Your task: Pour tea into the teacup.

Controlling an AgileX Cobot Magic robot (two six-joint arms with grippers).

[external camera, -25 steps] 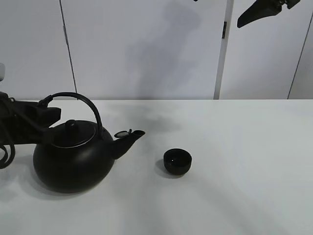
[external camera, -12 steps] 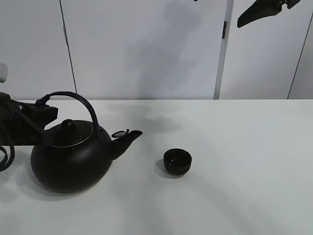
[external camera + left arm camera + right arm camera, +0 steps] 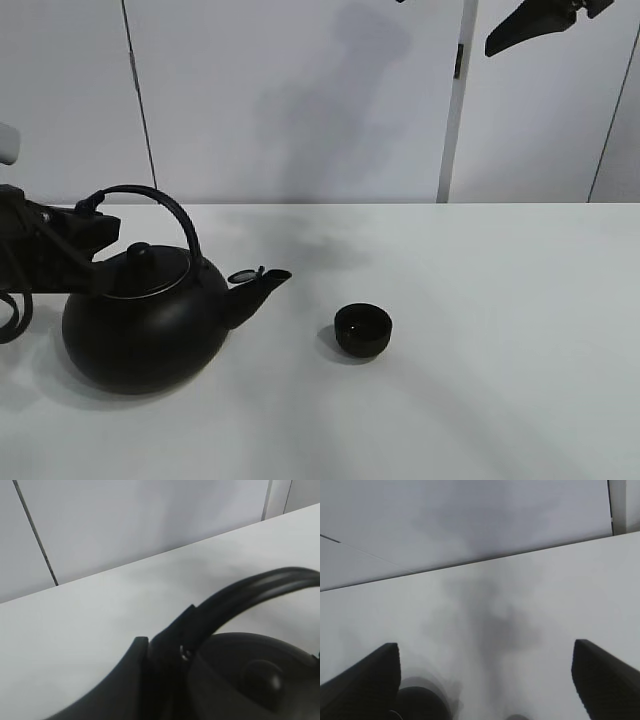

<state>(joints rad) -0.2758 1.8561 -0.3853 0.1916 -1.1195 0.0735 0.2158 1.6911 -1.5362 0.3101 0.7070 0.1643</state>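
A big round black kettle (image 3: 140, 335) stands on the white table (image 3: 480, 400) at the left, its spout (image 3: 262, 280) pointing right. My left gripper (image 3: 95, 228) is shut on the left end of the kettle's arched handle (image 3: 172, 208). The left wrist view shows this close up: the left gripper (image 3: 170, 647) clamps the handle (image 3: 260, 585) above the lid (image 3: 260, 677). The small black teacup (image 3: 362, 330) sits apart, to the right of the spout. The tea is hidden. My right gripper (image 3: 530, 28) hangs high at the back right, open and empty (image 3: 485, 680).
White wall panels (image 3: 300, 100) rise behind the table's far edge. Bare tabletop stretches right of the teacup and in front of it. A black cable (image 3: 12, 310) loops at the left edge beside the kettle.
My left gripper has shut on the kettle's handle, and the kettle has shifted slightly to the left. The teacup and the right arm have stayed put.
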